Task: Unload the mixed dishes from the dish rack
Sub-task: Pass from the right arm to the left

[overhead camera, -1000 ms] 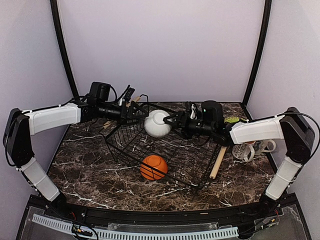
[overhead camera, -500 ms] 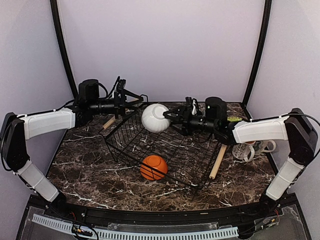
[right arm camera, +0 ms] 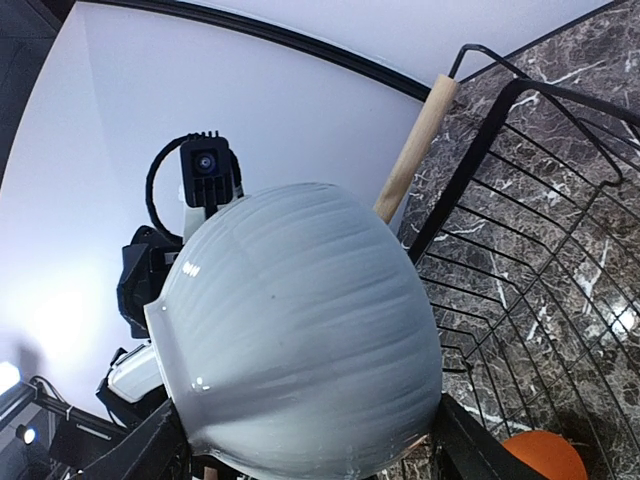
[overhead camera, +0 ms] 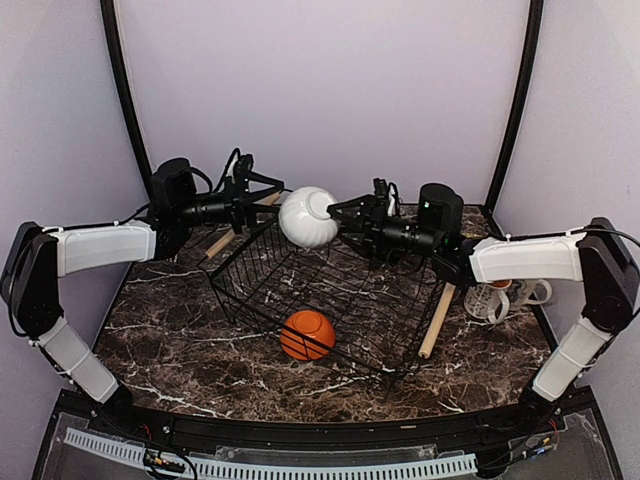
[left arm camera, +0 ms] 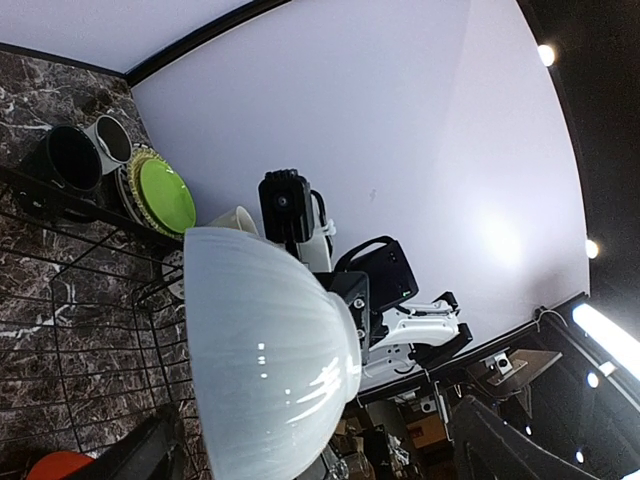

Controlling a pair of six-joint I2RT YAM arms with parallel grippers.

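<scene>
Right claw (overhead camera: 342, 221) raised white bowl (overhead camera: 307, 216) higher above dish rack (overhead camera: 372, 306).

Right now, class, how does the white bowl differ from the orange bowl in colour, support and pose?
Colour: the white bowl is glossy white; the orange bowl is orange. Support: the white bowl is held in the air by the right gripper; the orange bowl rests on the floor of the dish rack. Pose: the white bowl is tipped sideways; the orange bowl appears mouth-down. Both are round bowls.
</scene>
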